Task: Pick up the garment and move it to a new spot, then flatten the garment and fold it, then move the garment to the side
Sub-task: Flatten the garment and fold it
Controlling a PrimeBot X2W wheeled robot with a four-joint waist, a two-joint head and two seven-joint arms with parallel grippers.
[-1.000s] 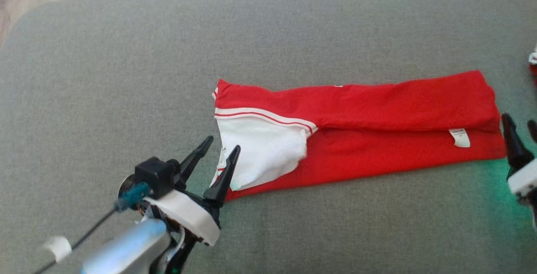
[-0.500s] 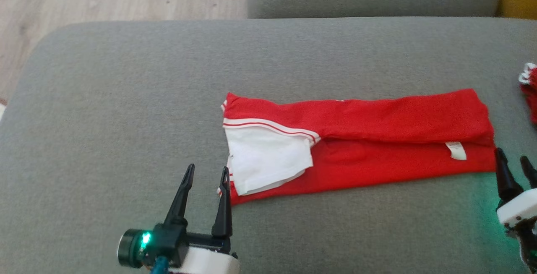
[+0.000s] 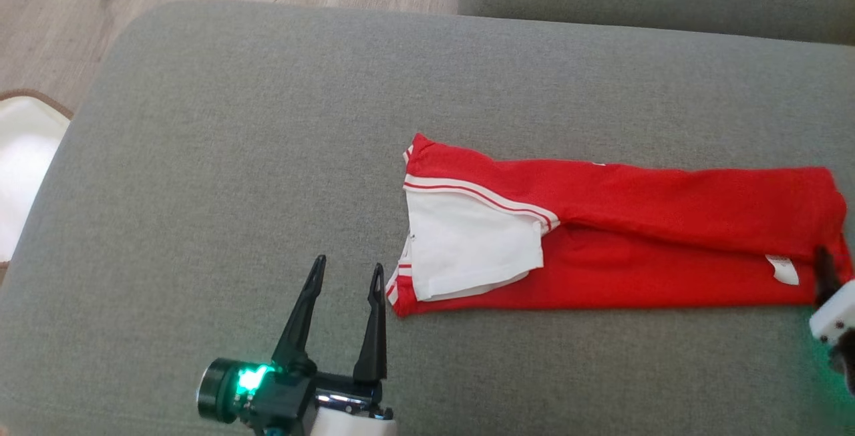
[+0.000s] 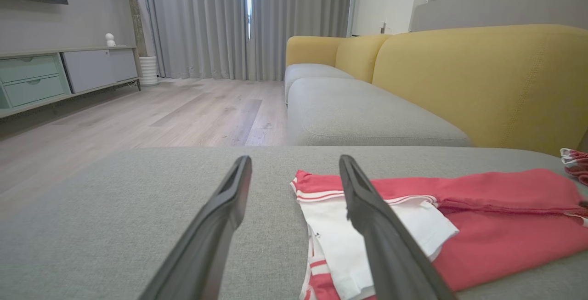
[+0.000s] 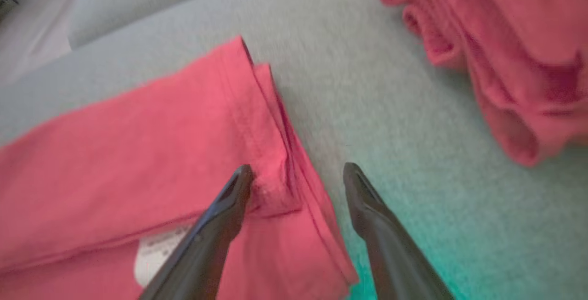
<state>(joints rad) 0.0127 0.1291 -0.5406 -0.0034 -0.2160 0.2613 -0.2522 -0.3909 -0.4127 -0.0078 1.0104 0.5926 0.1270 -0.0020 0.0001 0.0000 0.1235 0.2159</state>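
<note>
Lower left on the grey cushion [image 3: 267, 122]: left gripper [image 3: 349, 264], fingers parted, empty. It has swung upright since a second ago, just off the near corner. Centre: red garment [image 3: 634, 236], folded lengthwise, flat. Right end: right gripper [image 5: 297, 168], spread, now straddling the edge, so the next fold looks imminent.

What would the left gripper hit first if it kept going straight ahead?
Probably the left end of the red garment: the left gripper is open, and its right-hand finger lines up with the white part, while the other would pass over bare sofa cushion. Height is unclear.
</note>
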